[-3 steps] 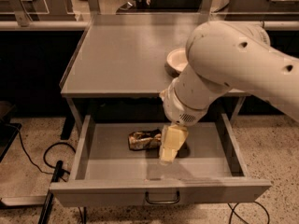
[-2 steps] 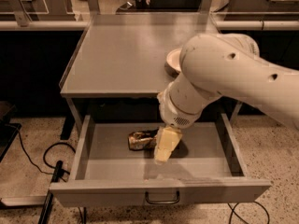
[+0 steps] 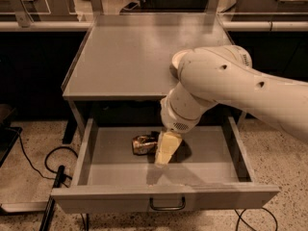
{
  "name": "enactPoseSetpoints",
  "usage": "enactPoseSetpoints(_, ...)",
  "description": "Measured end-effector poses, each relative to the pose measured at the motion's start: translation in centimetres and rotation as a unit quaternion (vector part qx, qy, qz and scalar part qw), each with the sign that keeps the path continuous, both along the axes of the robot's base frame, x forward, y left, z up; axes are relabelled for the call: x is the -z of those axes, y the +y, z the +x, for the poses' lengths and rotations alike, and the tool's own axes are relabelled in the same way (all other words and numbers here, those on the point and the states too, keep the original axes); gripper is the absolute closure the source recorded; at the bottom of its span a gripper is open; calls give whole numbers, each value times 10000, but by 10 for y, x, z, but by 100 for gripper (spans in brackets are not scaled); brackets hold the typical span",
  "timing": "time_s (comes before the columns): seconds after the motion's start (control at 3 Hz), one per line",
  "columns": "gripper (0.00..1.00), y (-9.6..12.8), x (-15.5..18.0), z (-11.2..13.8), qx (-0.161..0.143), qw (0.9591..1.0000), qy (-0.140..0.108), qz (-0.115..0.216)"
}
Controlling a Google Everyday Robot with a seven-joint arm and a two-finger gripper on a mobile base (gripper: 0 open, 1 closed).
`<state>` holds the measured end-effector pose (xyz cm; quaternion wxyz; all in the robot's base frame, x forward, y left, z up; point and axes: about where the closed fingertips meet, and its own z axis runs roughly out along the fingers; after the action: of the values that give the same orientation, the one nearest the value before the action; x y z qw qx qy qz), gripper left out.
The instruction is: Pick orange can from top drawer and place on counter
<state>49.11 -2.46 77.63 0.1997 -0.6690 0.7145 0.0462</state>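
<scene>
Claw (image 3: 166,150): pale yellow, on the white arm (image 3: 226,85) at centre frame, lowered inside the open top drawer (image 3: 207,163) just right of the orange can (image 3: 144,144); it is apart; whether it is touching the can cannot be told. Orange can: crumpled, golden-brown, lying on the drawer floor left of centre, toward the back. Worktop (image 3: 130,57): grey, filling the upper middle of the frame above the drawer, bearing a white bowl (image 3: 174,61) near its right edge, partly hidden by the arm; dark handle (image 3: 167,205) at bottom centre; black cables (image 3: 33,163) on the speckled floor, lower left.
</scene>
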Motion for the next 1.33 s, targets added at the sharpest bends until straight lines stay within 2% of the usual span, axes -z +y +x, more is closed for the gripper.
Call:
enactPoseSetpoints(0.67,0,-1,9,8,32,9998,-191,31)
enactPoseSetpoints(1.0,0,-6,24,9,72,9998,-157,22)
enactPoseSetpoints(1.33,0,-7,54,8,0,10000,72,20)
